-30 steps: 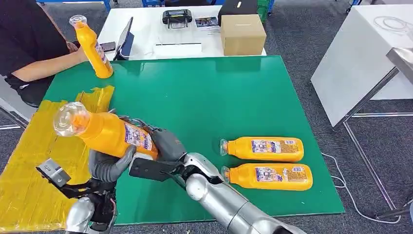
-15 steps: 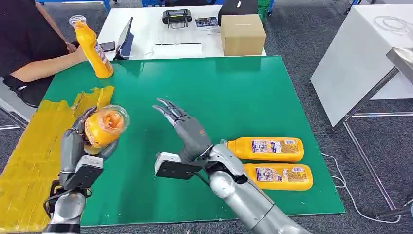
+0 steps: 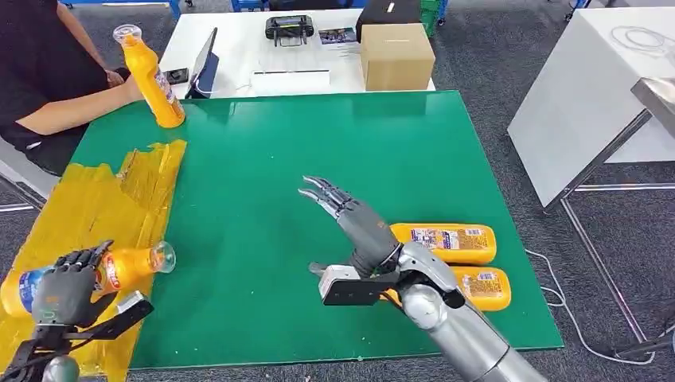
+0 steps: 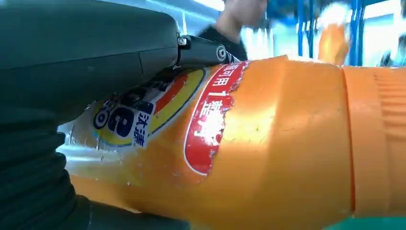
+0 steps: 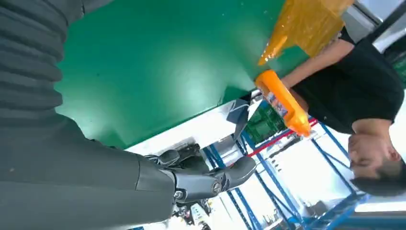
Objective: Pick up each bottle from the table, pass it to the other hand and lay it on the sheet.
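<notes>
My left robot hand (image 3: 65, 288) grips an orange bottle (image 3: 119, 269) lying on its side over the yellow sheet (image 3: 95, 199). My right robot hand (image 3: 354, 219) hovers empty, fingers spread, above the green table (image 3: 263, 143), just beside two more bottles (image 3: 446, 243) lying there.

Four orange bottles (image 3: 127, 264) (image 3: 442, 242) (image 3: 477, 286) (image 3: 151, 76); one yellow sheet (image 3: 95, 199); one cardboard box (image 3: 396, 56).

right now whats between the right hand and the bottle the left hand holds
Only bare green table, seen in the head view. The right hand hangs open over it; the left hand holds the bottle over the yellow sheet.
</notes>
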Action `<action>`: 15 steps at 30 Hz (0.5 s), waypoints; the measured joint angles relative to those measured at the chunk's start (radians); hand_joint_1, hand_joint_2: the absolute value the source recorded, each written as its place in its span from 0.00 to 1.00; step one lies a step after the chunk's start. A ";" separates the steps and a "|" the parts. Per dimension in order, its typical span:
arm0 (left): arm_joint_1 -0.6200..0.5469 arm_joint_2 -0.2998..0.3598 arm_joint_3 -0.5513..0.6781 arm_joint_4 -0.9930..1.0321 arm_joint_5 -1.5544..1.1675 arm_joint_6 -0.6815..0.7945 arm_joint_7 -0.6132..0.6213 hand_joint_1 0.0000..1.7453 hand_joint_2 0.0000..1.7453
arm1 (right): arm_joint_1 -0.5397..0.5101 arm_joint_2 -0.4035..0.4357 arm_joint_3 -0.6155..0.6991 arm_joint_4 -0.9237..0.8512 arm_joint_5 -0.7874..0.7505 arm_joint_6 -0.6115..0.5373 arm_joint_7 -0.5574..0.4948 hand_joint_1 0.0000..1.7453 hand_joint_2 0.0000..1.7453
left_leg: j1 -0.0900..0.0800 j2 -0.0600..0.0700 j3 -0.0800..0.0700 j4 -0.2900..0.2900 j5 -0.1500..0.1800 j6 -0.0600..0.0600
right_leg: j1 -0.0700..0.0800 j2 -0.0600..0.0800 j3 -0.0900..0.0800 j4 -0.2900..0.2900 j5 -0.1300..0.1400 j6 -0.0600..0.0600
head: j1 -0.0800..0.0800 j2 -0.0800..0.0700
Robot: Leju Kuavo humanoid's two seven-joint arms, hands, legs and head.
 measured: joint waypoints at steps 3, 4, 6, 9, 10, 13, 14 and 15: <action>-0.019 0.020 0.002 0.099 -0.019 -0.004 -0.001 1.00 1.00 | -0.018 -0.021 0.010 -0.005 -0.024 0.029 0.014 0.00 1.00 | 0.000 -0.001 0.000 0.000 0.000 0.000 | 0.000 -0.001 0.000 0.000 0.000 0.000 | 0.000 0.000; -0.031 0.028 0.003 0.126 -0.017 -0.004 -0.007 1.00 1.00 | -0.028 -0.029 0.011 -0.010 -0.031 0.037 0.019 0.00 1.00 | 0.000 -0.002 0.000 0.000 0.000 0.000 | 0.000 -0.002 0.001 0.000 0.000 0.000 | 0.000 0.000; -0.049 0.036 0.003 0.166 -0.011 -0.004 -0.014 1.00 1.00 | -0.039 -0.038 0.015 -0.017 -0.035 0.043 0.021 0.00 1.00 | -0.001 -0.002 0.001 0.000 0.000 0.000 | 0.000 -0.002 0.003 0.000 0.000 0.000 | 0.000 0.000; -0.072 0.045 0.005 0.206 -0.010 -0.004 -0.019 0.00 0.00 | -0.049 -0.052 0.021 -0.023 -0.036 0.045 0.023 0.00 1.00 | -0.001 -0.002 0.004 0.000 0.000 0.000 | 0.000 -0.002 0.005 0.000 0.000 0.000 | 0.000 0.000; -0.077 0.048 0.005 0.215 -0.010 -0.004 -0.019 0.00 0.00 | -0.051 -0.055 0.023 -0.024 -0.036 0.046 0.023 0.00 1.00 | -0.001 -0.002 0.004 0.000 0.000 0.000 | 0.000 -0.002 0.005 0.000 0.000 0.000 | 0.000 0.000; -0.085 0.053 0.005 0.236 0.007 -0.014 -0.040 0.00 0.00 | -0.052 -0.067 0.030 -0.033 -0.036 0.046 0.023 0.00 1.00 | 0.000 -0.002 0.005 0.000 0.000 0.000 | 0.000 -0.002 0.006 0.000 0.000 0.000 | -0.001 0.000; -0.085 0.054 0.006 0.239 0.017 -0.018 -0.052 0.00 0.00 | -0.051 -0.073 0.031 -0.037 -0.037 0.046 0.023 0.00 1.00 | 0.000 -0.002 0.006 0.000 0.000 0.000 | 0.000 -0.002 0.006 0.000 0.000 0.000 | 0.000 0.000; -0.086 0.055 0.009 0.242 0.028 -0.023 -0.063 0.00 0.00 | -0.051 -0.080 0.032 -0.042 -0.037 0.046 0.023 0.00 1.00 | 0.000 -0.002 0.006 0.000 0.000 0.000 | 0.000 -0.002 0.006 0.000 0.000 0.000 | -0.001 0.000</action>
